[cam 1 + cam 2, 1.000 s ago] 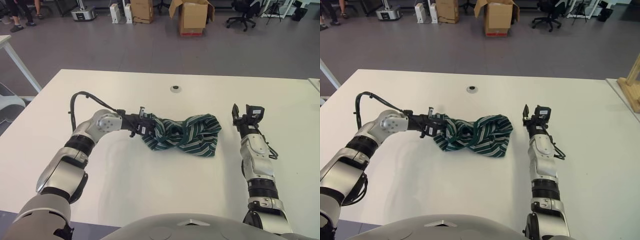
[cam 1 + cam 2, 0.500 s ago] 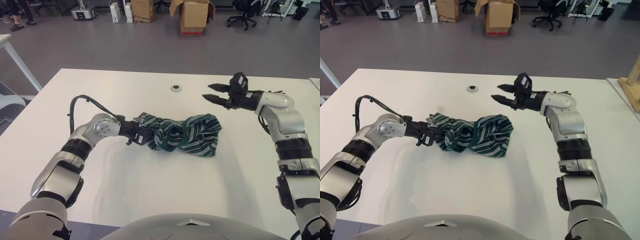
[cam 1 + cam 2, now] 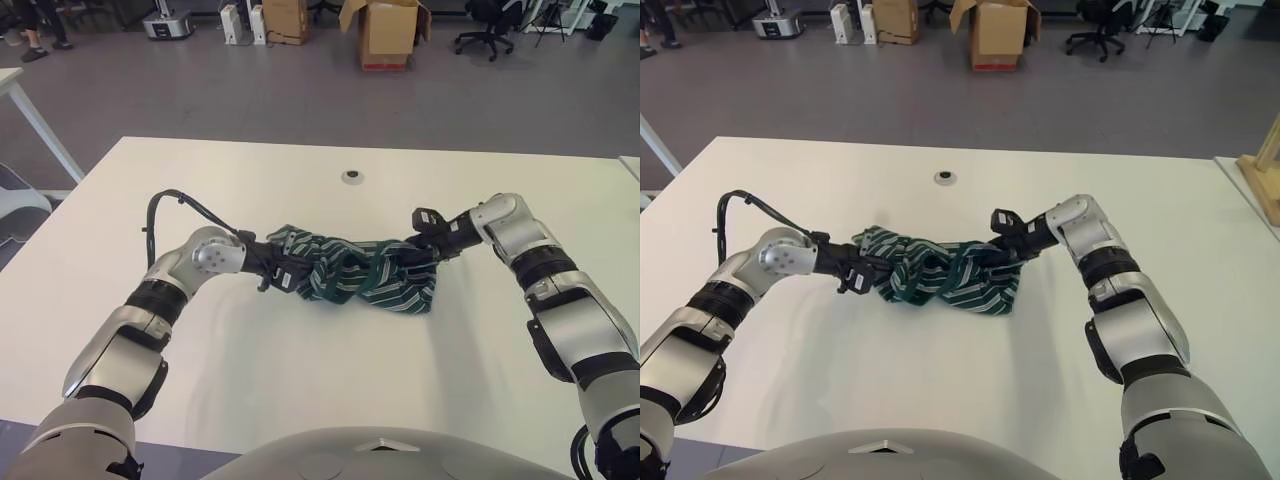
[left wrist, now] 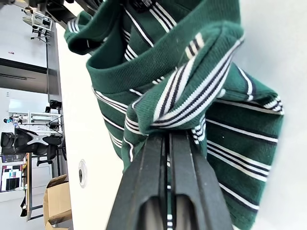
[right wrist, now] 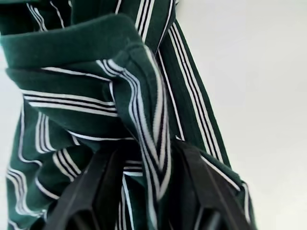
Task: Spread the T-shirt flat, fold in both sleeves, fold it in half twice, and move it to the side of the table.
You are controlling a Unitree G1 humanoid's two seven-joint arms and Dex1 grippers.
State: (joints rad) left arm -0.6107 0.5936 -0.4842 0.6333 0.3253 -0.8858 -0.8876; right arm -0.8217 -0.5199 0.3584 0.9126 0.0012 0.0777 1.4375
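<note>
The green T-shirt [image 3: 355, 275] with white stripes lies crumpled and twisted in a bunch at the middle of the white table [image 3: 300, 390]. My left gripper [image 3: 285, 272] is at the bunch's left end, low over the table. In the left wrist view its fingers [image 4: 158, 163] are pressed together on a striped fold. My right gripper [image 3: 415, 245] is at the bunch's upper right corner, sunk into the cloth. In the right wrist view a striped hem [image 5: 144, 110] runs down between its two fingers [image 5: 103, 182], which are closing on it.
A small round grommet [image 3: 350, 177] sits in the tabletop behind the shirt. Bare table surface lies on all sides of the bunch. Cardboard boxes [image 3: 385, 35] and an office chair [image 3: 487, 25] stand on the floor beyond the far edge.
My right arm swung up from the table's right side, then came down onto the shirt's right end and began closing on it. The left gripper stayed on the left end, and the cloth there shifted slightly.
</note>
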